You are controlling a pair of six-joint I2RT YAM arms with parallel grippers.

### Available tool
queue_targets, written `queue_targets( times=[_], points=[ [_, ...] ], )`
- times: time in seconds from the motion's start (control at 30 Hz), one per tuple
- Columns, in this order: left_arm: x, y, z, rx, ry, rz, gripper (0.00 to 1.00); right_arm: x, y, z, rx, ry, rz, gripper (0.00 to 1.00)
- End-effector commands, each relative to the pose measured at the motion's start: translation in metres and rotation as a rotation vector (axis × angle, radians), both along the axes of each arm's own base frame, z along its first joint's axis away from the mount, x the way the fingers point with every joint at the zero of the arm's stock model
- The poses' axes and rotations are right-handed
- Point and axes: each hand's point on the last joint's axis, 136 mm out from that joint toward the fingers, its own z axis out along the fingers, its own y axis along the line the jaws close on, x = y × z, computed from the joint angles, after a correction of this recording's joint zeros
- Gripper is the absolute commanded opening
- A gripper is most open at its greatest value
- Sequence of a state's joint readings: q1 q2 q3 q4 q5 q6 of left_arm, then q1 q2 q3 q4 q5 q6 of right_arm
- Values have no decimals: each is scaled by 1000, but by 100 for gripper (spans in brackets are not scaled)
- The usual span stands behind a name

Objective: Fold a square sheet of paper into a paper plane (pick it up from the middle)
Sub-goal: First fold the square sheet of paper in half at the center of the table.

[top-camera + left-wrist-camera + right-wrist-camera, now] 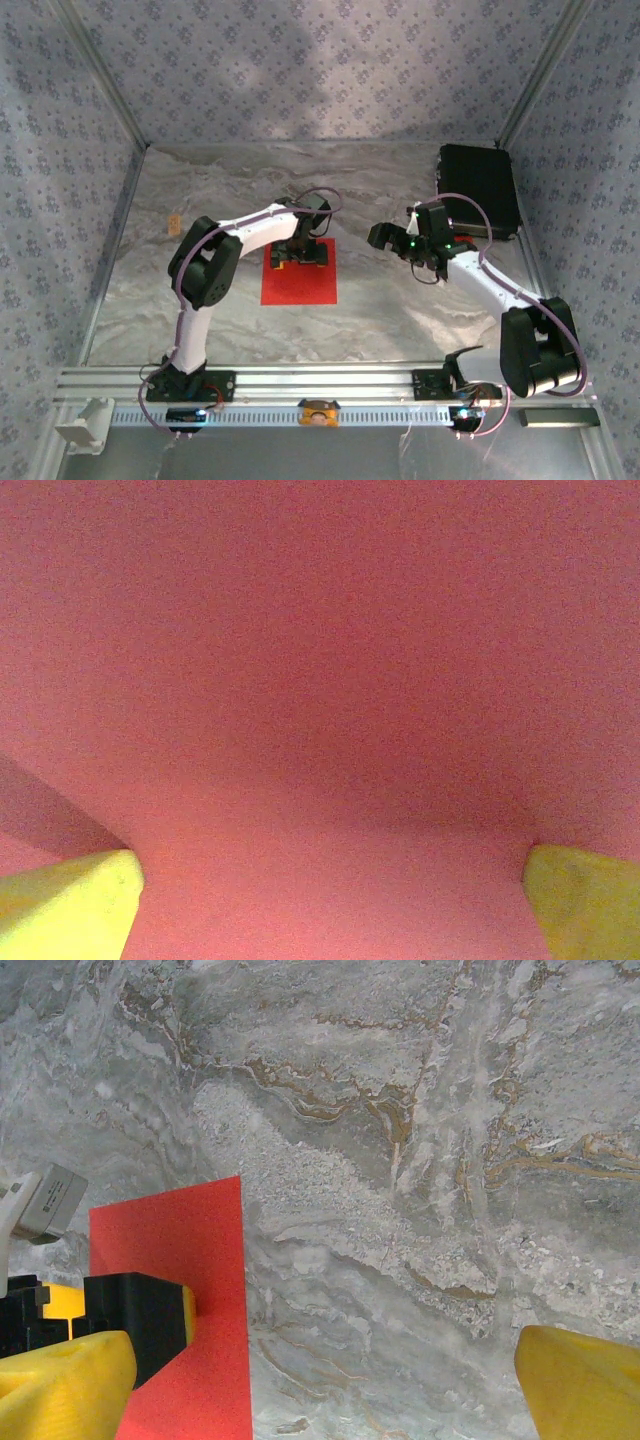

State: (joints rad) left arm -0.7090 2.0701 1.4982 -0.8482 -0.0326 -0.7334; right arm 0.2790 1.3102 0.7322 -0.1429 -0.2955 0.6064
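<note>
Looking down from overhead, you have the grey marbled table (400,310) as the biggest thing in front of you, with a black case (480,188) lying flat at its 2 o'clock corner. Your left arm (215,260) reaches from its base at 7 o'clock in toward the middle. Your right arm (510,300) comes up from 5 o'clock and bends toward the centre.

The square sheet of paper (300,288) lies flat and unfolded near the middle of the table, a plain red square with its edges roughly in line with the table's.

Your left gripper (300,255) hangs over the middle of the sheet. From its wrist you see the jaws spread wide, the yellow fingertips (70,900) at the lower corners and red paper between them. Whether the tips touch the paper, you cannot tell.

Your right gripper (385,238) sits at the sheet's 2 o'clock, apart from it and over bare marble. Its jaws stand wide too, with nothing between its fingertips (580,1385). Its wrist camera shows the sheet's corner at 9 o'clock.

A small orange piece (318,410) sits on the rail at 6 o'clock
</note>
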Motion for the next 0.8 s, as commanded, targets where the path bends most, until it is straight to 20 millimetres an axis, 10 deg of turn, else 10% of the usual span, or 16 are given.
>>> queue_targets(
  times=[0.0, 0.77],
  points=[
    [-20, 10, -34, 73, 93, -14, 98, 0, -2, -1, 5, 14, -11, 99],
    [-17, 1, -32, -5, 68, -3, 96, 0, -2, -2, 3, 18, -14, 99]
  ],
)
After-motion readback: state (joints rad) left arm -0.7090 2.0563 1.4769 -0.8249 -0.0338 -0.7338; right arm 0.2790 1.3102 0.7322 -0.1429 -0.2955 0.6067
